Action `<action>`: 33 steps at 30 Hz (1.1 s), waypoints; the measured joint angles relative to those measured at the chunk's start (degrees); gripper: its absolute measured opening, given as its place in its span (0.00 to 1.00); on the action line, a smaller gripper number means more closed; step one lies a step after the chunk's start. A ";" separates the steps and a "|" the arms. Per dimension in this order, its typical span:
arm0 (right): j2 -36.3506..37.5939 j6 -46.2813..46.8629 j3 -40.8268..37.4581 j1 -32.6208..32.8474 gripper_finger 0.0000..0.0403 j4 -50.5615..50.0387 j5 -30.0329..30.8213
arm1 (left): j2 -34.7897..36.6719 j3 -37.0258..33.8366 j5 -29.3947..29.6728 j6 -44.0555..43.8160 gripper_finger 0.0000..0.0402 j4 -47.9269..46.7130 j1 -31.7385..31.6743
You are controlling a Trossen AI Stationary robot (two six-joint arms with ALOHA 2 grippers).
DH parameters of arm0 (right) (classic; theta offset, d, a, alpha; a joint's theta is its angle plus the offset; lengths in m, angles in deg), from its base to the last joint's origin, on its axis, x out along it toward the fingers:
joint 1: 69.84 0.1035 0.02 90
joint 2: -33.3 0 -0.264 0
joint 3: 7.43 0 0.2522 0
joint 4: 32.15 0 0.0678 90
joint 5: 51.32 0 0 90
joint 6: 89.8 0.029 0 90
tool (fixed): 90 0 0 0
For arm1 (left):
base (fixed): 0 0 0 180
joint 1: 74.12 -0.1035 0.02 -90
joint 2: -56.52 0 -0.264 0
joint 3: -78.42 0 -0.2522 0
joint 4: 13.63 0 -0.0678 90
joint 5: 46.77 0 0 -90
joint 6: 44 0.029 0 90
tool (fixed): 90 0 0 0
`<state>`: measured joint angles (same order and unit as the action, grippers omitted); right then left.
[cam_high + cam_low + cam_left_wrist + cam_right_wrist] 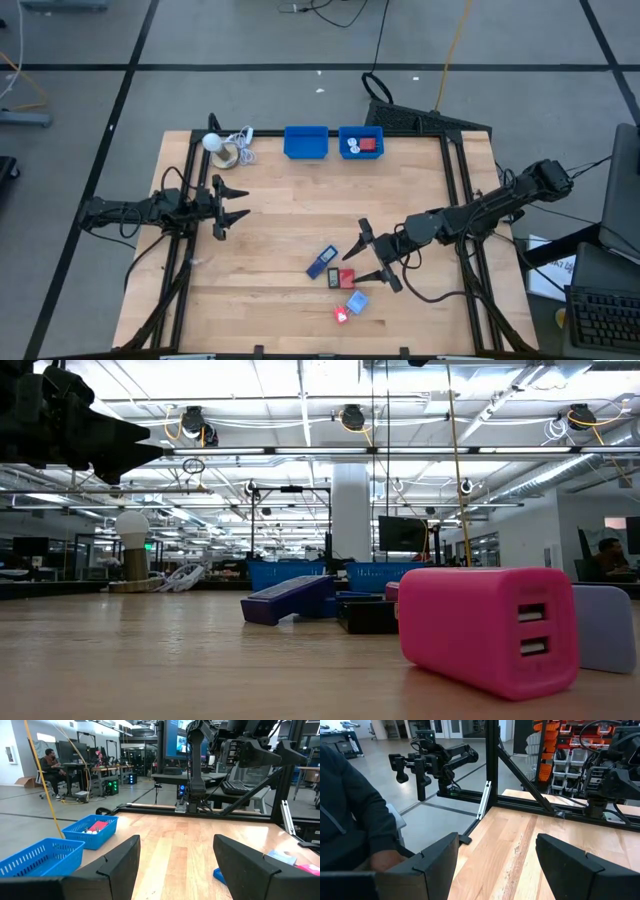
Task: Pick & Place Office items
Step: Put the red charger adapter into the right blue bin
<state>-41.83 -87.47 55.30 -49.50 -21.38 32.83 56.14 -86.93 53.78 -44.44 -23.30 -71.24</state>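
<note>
The items lie in a loose cluster on the near middle of the table (300, 215), and the right gripper (372, 256) hangs just to their right with its fingers spread wide and nothing between them. Nearest it is a red block (346, 278), touching a small dark piece (334, 276) on its left; up and left of those lies a dark blue rectangle (321, 262), its long axis running diagonally from near-left to far-right. Toward the table's near edge sit a light blue block (357, 302) and, just beside it, a pink-red charger (341, 315), which looms large in the low view (487, 628) with its two sockets facing out. The right gripper's open mouth points left toward this cluster, so I would judge a short move left and down brings it over the red block, though that piece lies tight against its dark neighbour and the fingers may nudge both. The left gripper (228, 206) waits well apart at the left side of the table, also wide open and empty, pointing across the boards. Two blue bins stand at the far edge: one (306, 142) looks empty, the other (360, 143) already holds a red piece and something white.
</note>
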 joint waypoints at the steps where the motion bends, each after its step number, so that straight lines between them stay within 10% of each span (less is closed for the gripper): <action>1: 0.00 0.00 0.00 0.00 0.63 0.00 0.00 | 0.00 0.00 0.00 0.00 0.64 0.00 -0.02; 33: 0.00 1.67 0.00 9.46 0.63 2.59 -0.26 | 0.02 0.00 0.00 0.09 0.64 0.00 -0.02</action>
<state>-41.83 -85.80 55.30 -40.03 -18.79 32.57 56.16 -86.93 53.78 -44.36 -23.30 -71.26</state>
